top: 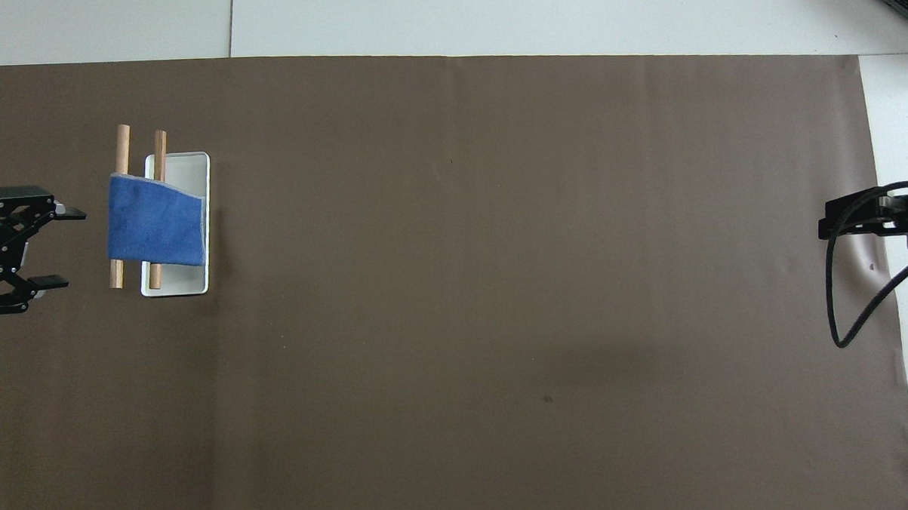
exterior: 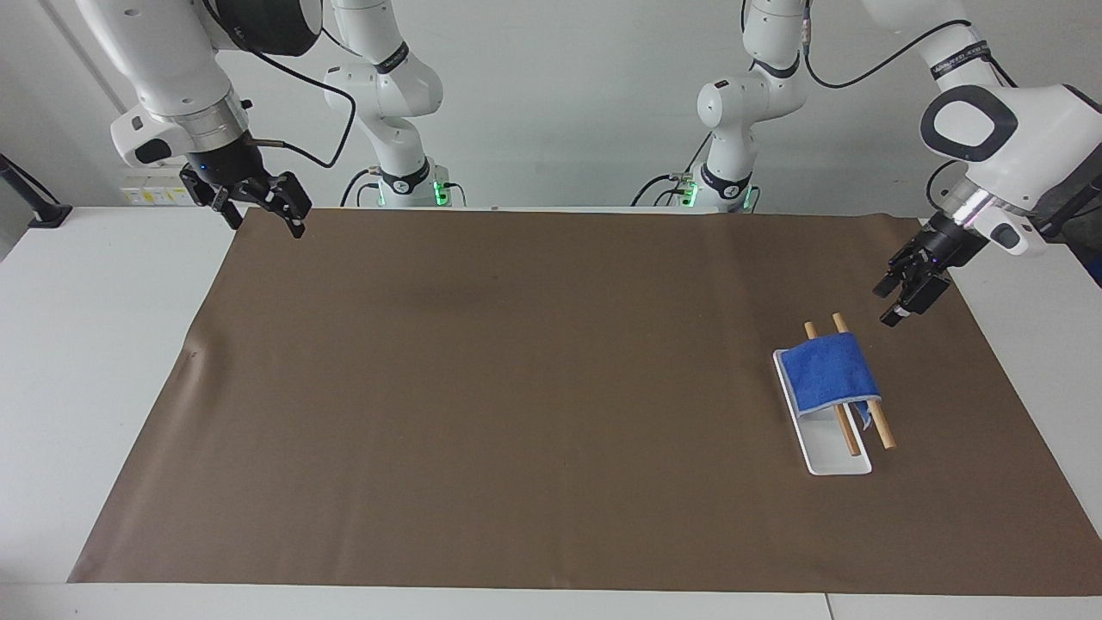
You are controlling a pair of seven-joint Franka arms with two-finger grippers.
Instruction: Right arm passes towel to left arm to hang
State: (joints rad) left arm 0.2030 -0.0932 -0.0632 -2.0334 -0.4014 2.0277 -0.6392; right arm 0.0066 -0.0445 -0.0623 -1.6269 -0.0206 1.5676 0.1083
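Two grippers: both stood open and empty, neither touching the towel.
Right gripper [exterior: 265,226]: raised over the mat's edge at the right arm's end, well apart from the towel; this arm looked to be waiting.
Left gripper [exterior: 891,303]: raised over the brown mat [exterior: 516,387] at the left arm's end, just beside the rods, fingers spread wide with nothing between them.
Nearer arm: left, by a long way.
Key relation: towel lay from the left gripper toward the table's middle; in the overhead view the open fingers faced the towel's side edge with a clear gap between.
Wooden rods [exterior: 882,430]: two, parallel, long axis running from near the robots to farther away; one was over the tray, the other just outside the tray's edge toward the left arm's end.
Towel [exterior: 831,375]: blue, draped across both rods over their nearer half, one edge hanging down toward the tray; the rods' farther ends showed bare.
White tray [exterior: 839,465]: flat on the mat under the rods, its long axis the same as theirs, farther end uncovered.
Task stage (judgement): just beginning, towel still on the rods and not yet gripped.
Next move (judgement): left arm needed to close in on the towel's side edge and grasp it.
Risk (judgement): low; a finger could snag the hanging edge as the gripper dropped and moved toward the rods.
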